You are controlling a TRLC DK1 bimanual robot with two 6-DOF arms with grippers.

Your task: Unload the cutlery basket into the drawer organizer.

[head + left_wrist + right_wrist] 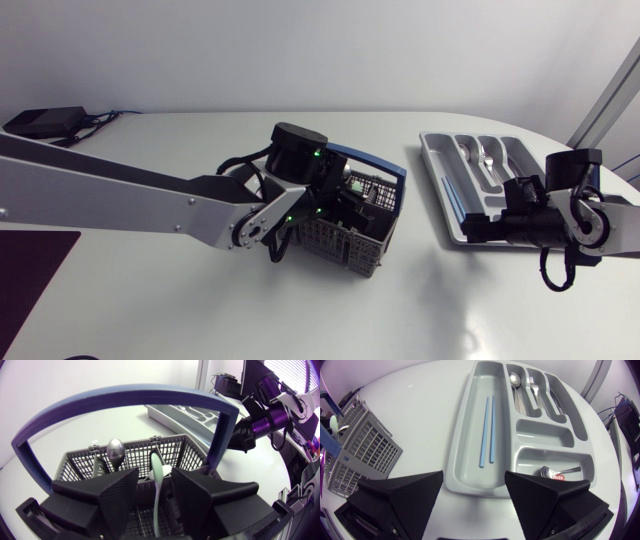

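Head view is showing a white table (200, 300) carrying the grey cutlery basket (345, 240) mid-table and the drawer organizer (440, 165) well apart to its right. A pale spoon (157, 467) is standing upright in the basket, bowl up, near a metal spoon (115, 451). The left gripper (155, 477) is sitting under the basket's blue handle (125, 397), fingers spread around the pale spoon, seemingly not touching it. The right gripper (474, 477) is hovering wide open by the organizer's near end, where two blue chopsticks (487, 430) are lying lengthwise.
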